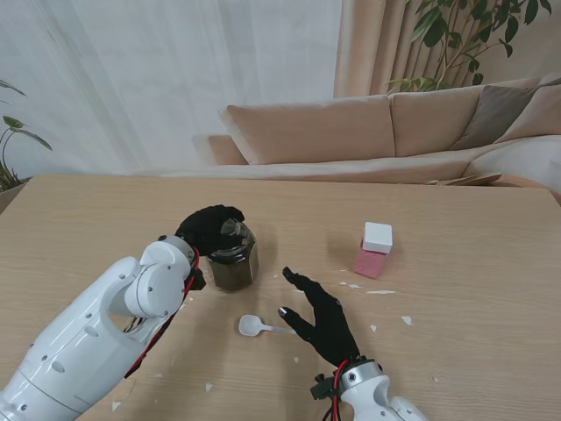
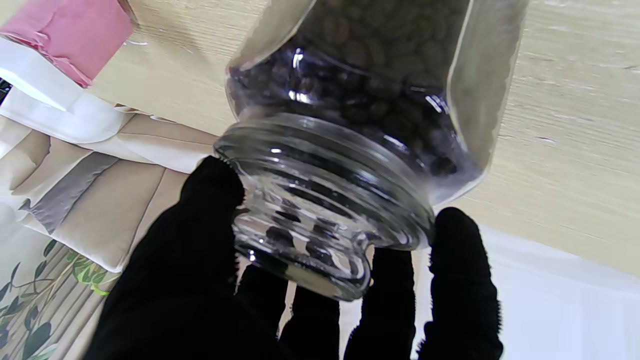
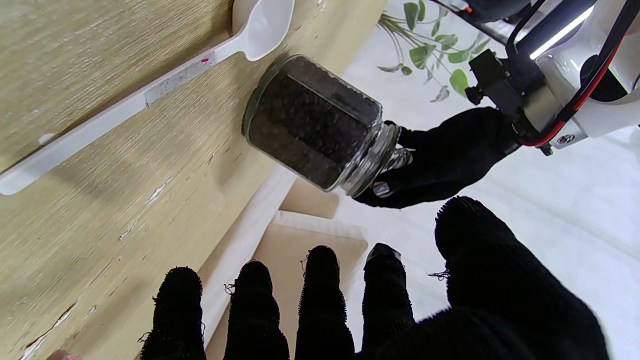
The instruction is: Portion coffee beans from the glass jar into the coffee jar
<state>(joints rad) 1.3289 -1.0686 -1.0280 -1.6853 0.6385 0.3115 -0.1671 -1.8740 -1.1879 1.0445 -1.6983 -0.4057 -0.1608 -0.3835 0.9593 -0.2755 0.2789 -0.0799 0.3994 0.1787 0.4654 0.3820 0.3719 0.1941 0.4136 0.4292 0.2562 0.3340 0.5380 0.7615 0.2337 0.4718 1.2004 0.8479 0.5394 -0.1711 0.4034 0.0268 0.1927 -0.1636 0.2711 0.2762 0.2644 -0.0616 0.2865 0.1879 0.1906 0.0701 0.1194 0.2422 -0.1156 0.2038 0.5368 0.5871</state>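
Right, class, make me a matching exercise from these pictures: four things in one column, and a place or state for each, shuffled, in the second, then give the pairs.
Things
1. glass jar
2. white spoon
3. right hand
4. pink and white box

Places or states
A. open, fingers spread, holding nothing
B. lying flat on the table, nearer to me than the jar
C. full of dark beans, lid on, gripped at the neck by the left hand
D. standing alone on the table, to the right of the jar

Pairs: 1-C, 2-B, 3-A, 4-D
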